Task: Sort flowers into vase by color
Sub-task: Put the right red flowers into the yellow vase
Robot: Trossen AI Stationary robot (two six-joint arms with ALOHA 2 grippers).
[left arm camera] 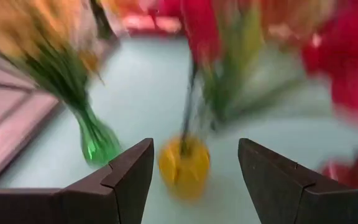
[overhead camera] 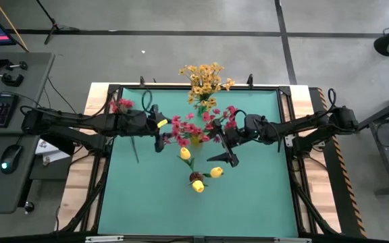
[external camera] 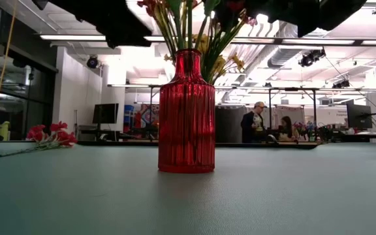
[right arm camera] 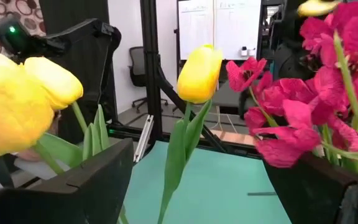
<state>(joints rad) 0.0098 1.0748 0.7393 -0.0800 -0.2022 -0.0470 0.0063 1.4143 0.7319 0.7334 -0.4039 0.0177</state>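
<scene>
Pink stem [external camera: 47, 136] flat in low view; both end effectors [left arm camera: 191, 180] [right arm camera: 194, 186] open, empty.

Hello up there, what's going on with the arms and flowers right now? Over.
Left gripper open over pink-red flowers. Right gripper open beside yellow tulips. Red vase holds yellow tulips. One pink spray lies apart on mat.

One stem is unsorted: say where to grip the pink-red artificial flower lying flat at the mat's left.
Pinch the thin green stalk midway, below the pink-red blossoms, coming straight down with the left gripper, fingers across it. It lies flat on the teal mat, so a sideways approach likely fails.
</scene>
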